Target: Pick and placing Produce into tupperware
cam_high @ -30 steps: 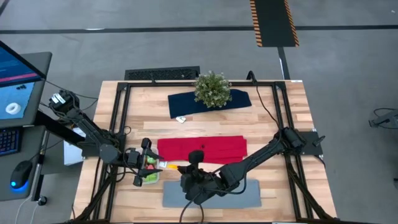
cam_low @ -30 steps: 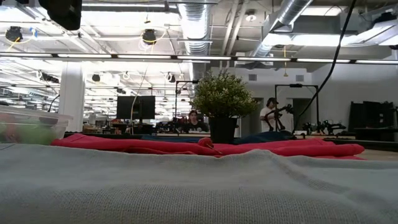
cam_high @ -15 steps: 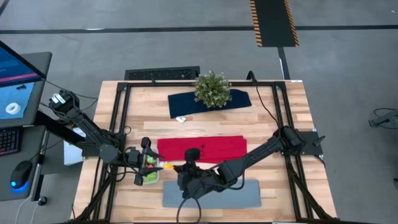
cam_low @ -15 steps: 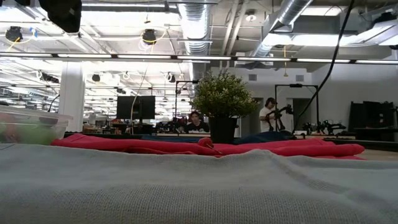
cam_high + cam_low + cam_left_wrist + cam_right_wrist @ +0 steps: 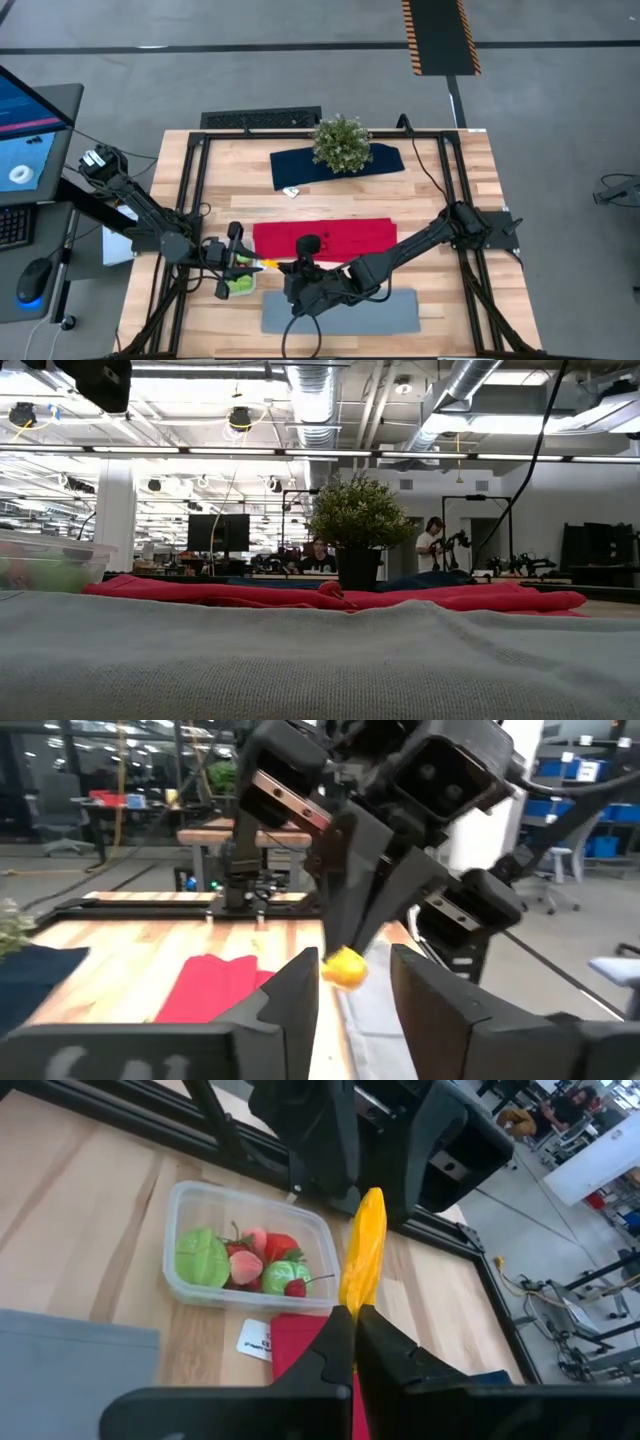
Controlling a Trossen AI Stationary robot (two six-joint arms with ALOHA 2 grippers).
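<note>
Handover beside clear plastic tupperware [image 5: 250,1246]: my right gripper [image 5: 352,1320] clamps long yellow toy produce [image 5: 362,1250] while left gripper [image 5: 352,982] brackets its tip, fingers apart.

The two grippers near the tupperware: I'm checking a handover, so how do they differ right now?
The right gripper is pinched shut on the yellow produce, holding it roughly level; the left gripper has parted fingers either side of that piece, gripping nothing. Both meet beside the tupperware.
</note>
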